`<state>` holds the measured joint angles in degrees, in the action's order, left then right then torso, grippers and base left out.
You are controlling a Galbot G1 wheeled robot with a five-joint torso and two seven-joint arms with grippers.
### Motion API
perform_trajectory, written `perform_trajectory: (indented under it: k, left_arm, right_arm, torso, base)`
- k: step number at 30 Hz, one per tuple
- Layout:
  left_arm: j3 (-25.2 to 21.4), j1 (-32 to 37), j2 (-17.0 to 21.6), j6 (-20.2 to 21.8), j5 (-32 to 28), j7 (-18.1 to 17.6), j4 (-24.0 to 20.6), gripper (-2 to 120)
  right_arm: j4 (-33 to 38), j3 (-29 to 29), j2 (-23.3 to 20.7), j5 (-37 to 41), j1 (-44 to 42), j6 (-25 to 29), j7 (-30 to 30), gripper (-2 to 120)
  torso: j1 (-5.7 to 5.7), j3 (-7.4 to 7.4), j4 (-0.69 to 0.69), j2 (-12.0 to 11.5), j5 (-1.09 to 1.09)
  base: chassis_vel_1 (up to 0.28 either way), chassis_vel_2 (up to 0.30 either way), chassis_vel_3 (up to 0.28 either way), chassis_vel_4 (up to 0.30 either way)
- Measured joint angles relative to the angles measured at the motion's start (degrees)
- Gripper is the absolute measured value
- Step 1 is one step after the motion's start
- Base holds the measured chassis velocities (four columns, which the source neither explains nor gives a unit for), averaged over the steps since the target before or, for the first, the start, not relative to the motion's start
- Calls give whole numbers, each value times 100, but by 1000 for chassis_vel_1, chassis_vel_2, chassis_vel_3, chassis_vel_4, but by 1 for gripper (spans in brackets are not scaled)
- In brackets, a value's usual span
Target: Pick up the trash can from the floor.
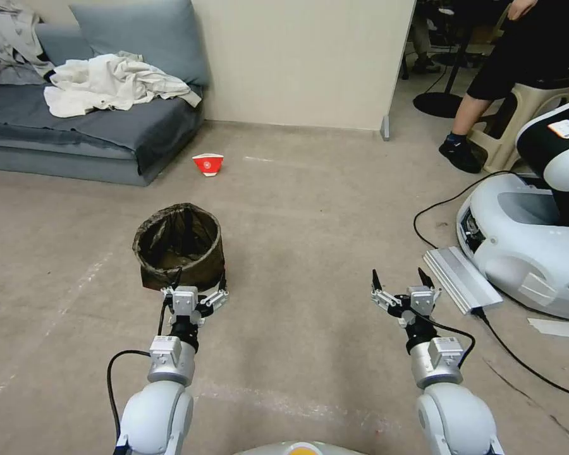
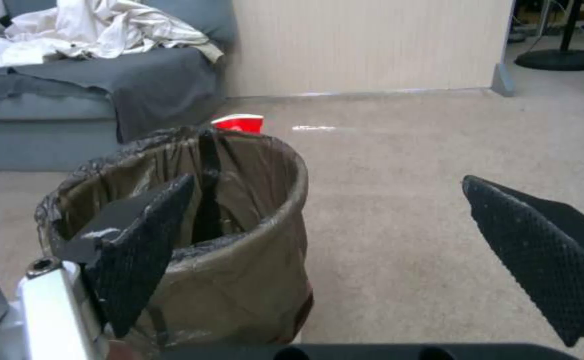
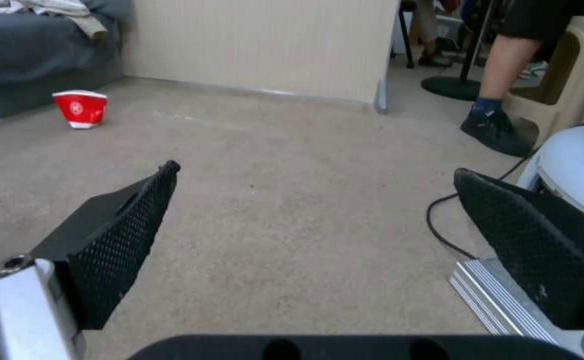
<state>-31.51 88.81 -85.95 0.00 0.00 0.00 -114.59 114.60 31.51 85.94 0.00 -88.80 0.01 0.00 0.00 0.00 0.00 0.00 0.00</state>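
The trash can (image 1: pixel 180 243) stands upright on the floor (image 1: pixel 310 208), a round bin with a dark brown bag folded over its rim. My left gripper (image 1: pixel 200 277) is open, raised at the can's near side. In the left wrist view the trash can (image 2: pixel 238 240) is close. One finger (image 2: pixel 145 245) overlaps its near rim and the other finger (image 2: pixel 539 250) is off to the side over bare floor. I cannot tell whether the finger touches the rim. My right gripper (image 1: pixel 399 277) hangs open over the floor, well to the can's right, with nothing between its fingers (image 3: pixel 118 235).
A red-and-white paper bowl (image 1: pixel 208 164) lies beyond the can, near a grey sofa (image 1: pixel 107 136) with clothes on it. At the right are another robot's white base (image 1: pixel 525 246), a silver flat box (image 1: pixel 461 278) and a black cable (image 1: pixel 431 212). A person sits on a stool far right.
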Motion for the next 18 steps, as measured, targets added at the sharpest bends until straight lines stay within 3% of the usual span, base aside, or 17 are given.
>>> perform_trajectory:
  k: [18]
  left_arm:
    - [0,0,0,0,0,0,0,100]
  right_arm:
    - [0,0,0,0,0,0,0,100]
  torso:
    - [0,0,0,0,0]
  base:
    - [0,0,0,0]
